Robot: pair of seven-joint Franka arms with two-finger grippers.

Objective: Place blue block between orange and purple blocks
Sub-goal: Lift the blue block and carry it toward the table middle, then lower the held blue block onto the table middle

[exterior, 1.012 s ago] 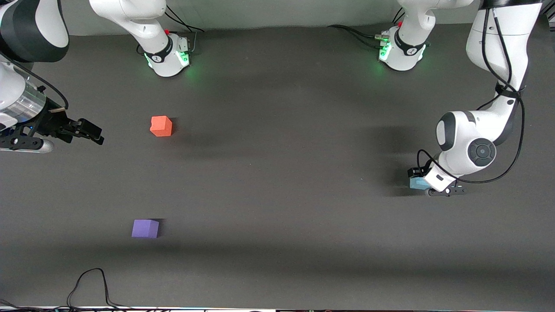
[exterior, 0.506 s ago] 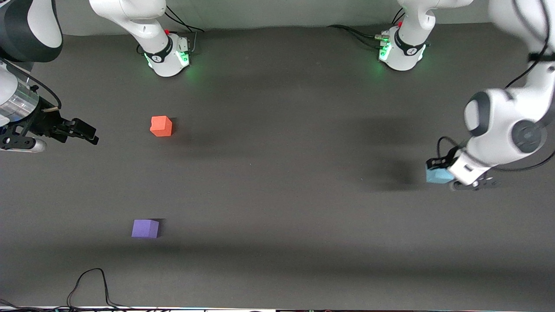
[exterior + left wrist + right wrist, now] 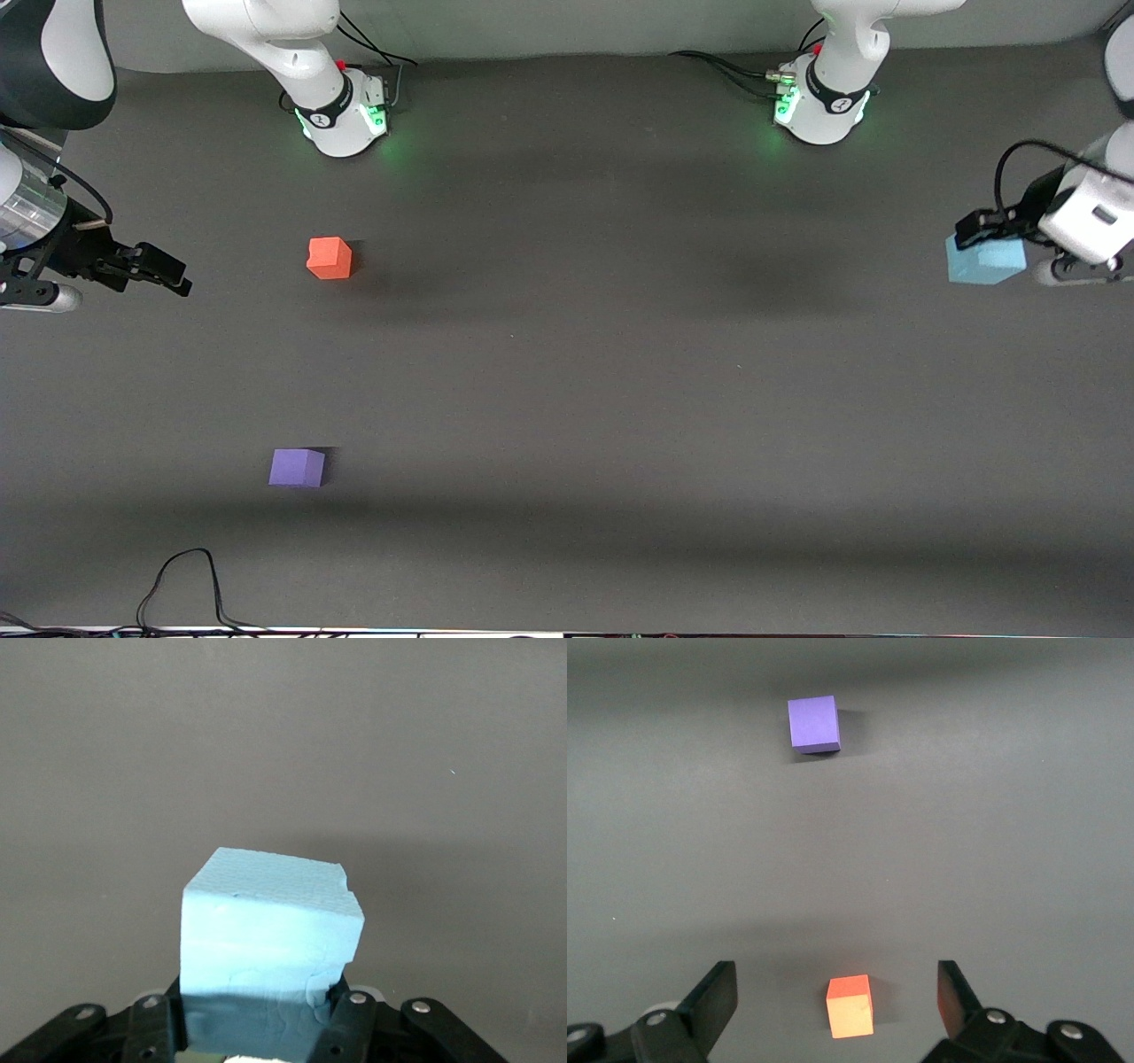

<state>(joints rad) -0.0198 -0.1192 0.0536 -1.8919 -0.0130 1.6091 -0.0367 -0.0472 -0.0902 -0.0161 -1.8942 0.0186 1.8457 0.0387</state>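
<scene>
Blue block (image 3: 985, 260) hangs in the air, clamped between the fingers of the left gripper (image 3: 997, 237), over the table (image 3: 567, 372) at the left arm's end. In the left wrist view the blue block (image 3: 266, 935) sits squarely between the two dark fingers (image 3: 353, 1019), which press on two of its facing sides, with most of the cube jutting out past the fingertips. It is a cube, so no side reads as longer than another; a small notch shows on one upper edge, at the corner away from the gripper. In the front view it looks slightly tilted, one corner lower than the rest.

The orange block (image 3: 330, 258) rests on the table toward the right arm's end, and the purple block (image 3: 297, 467) lies nearer to the front camera than it, well apart from it. The stretch of table between them is bare.

The right gripper (image 3: 164, 268) waits in the air over the right arm's end of the table, its fingers spread wide and holding nothing; in the right wrist view the orange block (image 3: 850, 1006) shows between them, down on the table, and the purple block (image 3: 813, 723) farther off.
</scene>
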